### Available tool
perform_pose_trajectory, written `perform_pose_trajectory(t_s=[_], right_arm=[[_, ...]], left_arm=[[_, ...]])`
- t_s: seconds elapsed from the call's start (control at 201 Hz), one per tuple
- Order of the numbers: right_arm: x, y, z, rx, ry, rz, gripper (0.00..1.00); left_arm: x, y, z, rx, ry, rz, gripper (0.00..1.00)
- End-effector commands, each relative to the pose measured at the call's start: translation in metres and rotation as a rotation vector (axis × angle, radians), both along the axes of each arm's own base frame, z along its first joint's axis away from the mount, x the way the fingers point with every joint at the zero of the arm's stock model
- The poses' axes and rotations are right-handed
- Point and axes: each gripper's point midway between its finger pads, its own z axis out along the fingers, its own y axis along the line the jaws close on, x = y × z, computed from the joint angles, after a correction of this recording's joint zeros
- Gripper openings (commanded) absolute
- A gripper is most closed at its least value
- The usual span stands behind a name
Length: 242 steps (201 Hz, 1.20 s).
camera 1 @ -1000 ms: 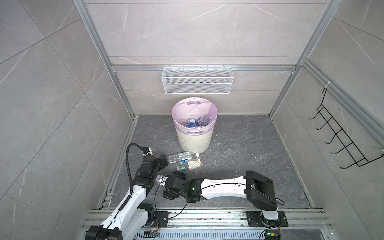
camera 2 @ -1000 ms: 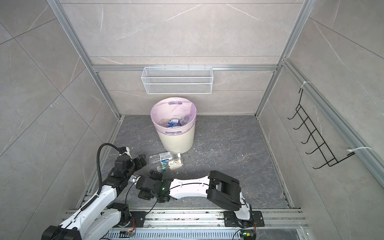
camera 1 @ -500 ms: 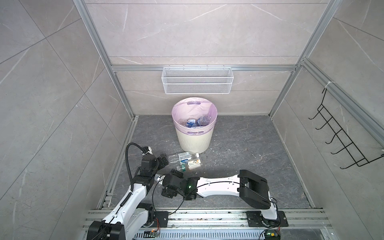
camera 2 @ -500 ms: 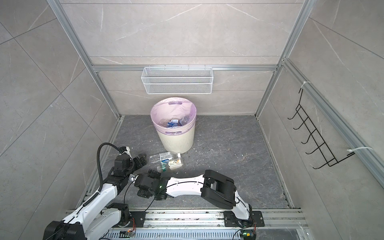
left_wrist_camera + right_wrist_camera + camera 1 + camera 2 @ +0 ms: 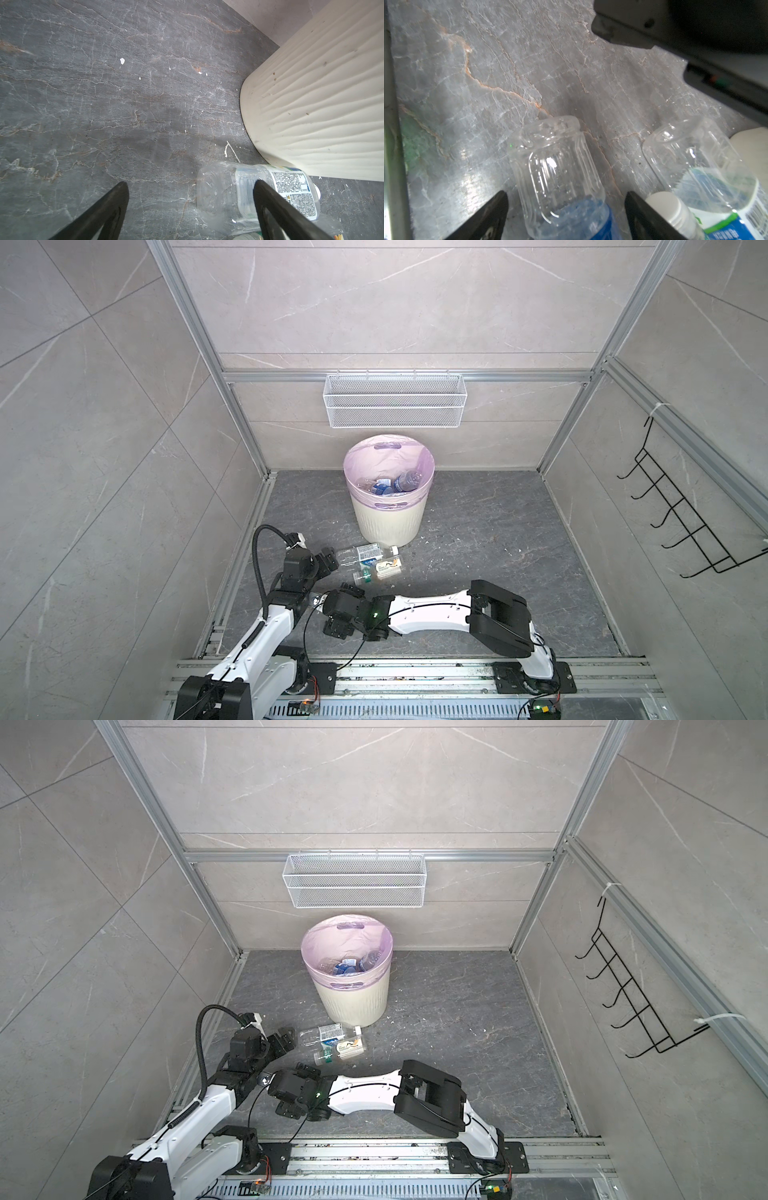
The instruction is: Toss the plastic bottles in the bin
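Grey floor (image 5: 478, 539) close by: my right fingers (image 5: 488, 218) have slid left and begun narrowing around a blue-labelled bottle (image 5: 560, 182), not yet gripping, so a pick looks near. My left fingers (image 5: 108, 207) hang wide just beside more bottles (image 5: 376, 562) at the foot of the bin (image 5: 388, 522), farther off.

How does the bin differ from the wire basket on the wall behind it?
The bin is round, solid ribbed plastic; the wire basket is rectangular open mesh. The bin stands on the floor, the wire basket hangs from the wall rail. The bin has a pink bag and bottles inside; nothing shows in the wire basket. Both are whitish and open-topped.
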Motion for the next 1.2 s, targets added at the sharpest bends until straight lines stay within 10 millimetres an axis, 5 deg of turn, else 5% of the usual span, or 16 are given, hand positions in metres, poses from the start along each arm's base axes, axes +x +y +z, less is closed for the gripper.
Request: perform_pose_trajectory(t_s=[0.0, 0.344, 0.712, 1.2], right_arm=[[0.001, 0.004, -0.012, -0.024, 0.023, 0.006, 0.89], [0.002, 0.006, -0.028, -0.069, 0.041, 0.006, 0.85], [0.000, 0.001, -0.039, -0.116, 0.056, 0.008, 0.67], [-0.003, -0.034, -0.040, -0.154, 0.049, -0.019, 0.44]], left_arm=[[0.005, 0.000, 0.007, -0.021, -0.033, 0.008, 0.95], [0.006, 0.000, 0.008, -0.031, -0.037, 0.010, 0.95], [0.006, -0.002, 0.008, -0.036, -0.040, -0.001, 0.96], [0.007, -0.005, 0.010, -0.043, -0.056, -0.023, 0.96]])
